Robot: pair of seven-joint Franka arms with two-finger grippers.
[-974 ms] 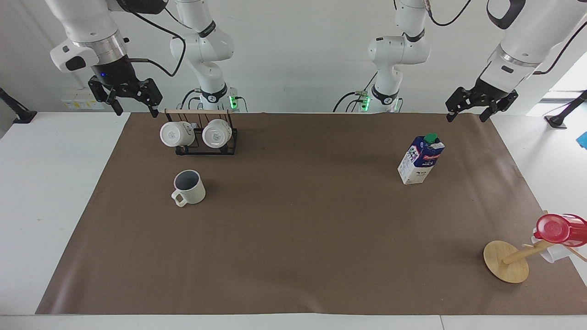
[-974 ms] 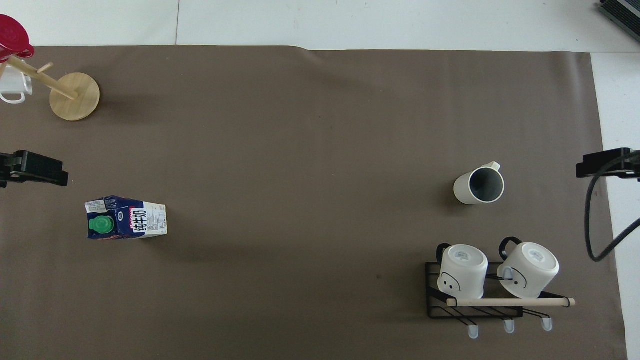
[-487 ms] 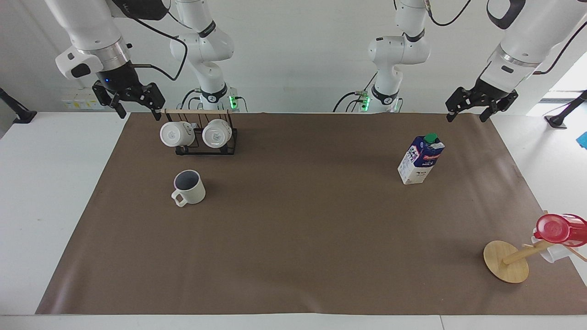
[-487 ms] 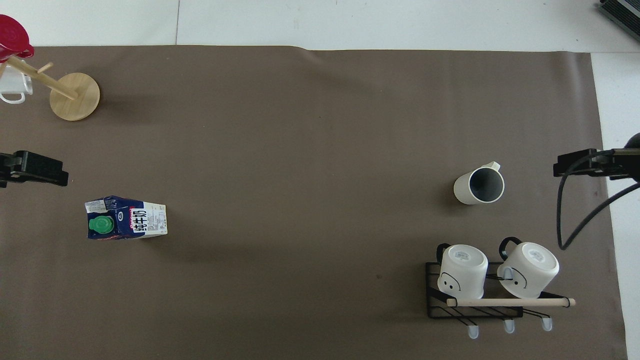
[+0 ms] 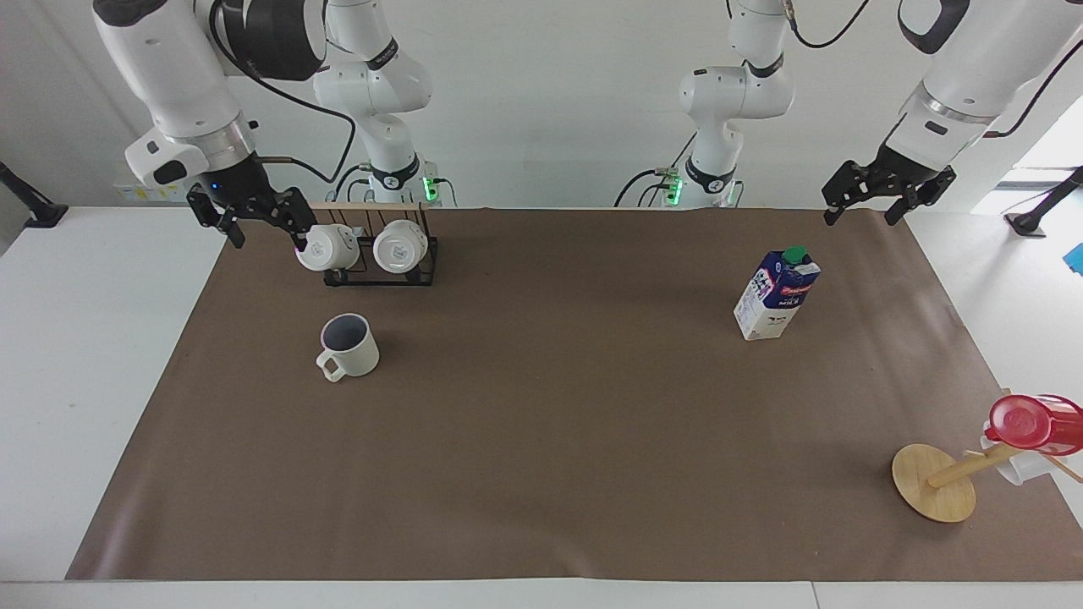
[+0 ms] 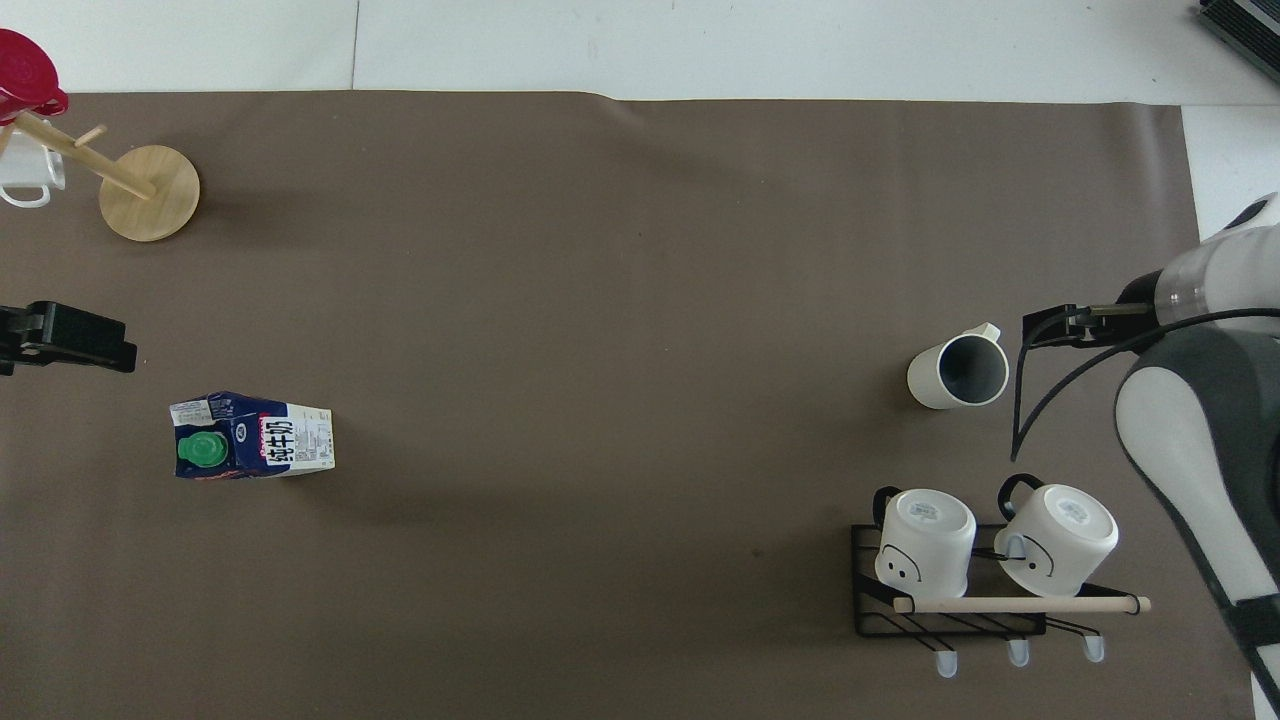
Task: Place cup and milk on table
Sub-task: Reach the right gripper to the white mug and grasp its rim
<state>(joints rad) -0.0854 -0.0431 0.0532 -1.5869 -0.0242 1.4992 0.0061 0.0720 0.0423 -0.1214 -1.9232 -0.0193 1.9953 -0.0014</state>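
We see right gripper [image 5: 264, 227] spread open over mat edge by rack [image 5: 379, 262]; two mugs [image 5: 320, 248] hung there; one cup [image 5: 349, 345] on mat [image 5: 541, 423]; one milk [image 5: 777, 293] upright; left gripper [image 5: 866, 203] waits, open.

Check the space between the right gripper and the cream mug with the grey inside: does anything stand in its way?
Nothing visible does. The right gripper hangs open beside the black mug rack, which sits nearer the robots than the cup, off to one side. Only bare brown mat lies between gripper and cup. The left gripper waits open near the milk.
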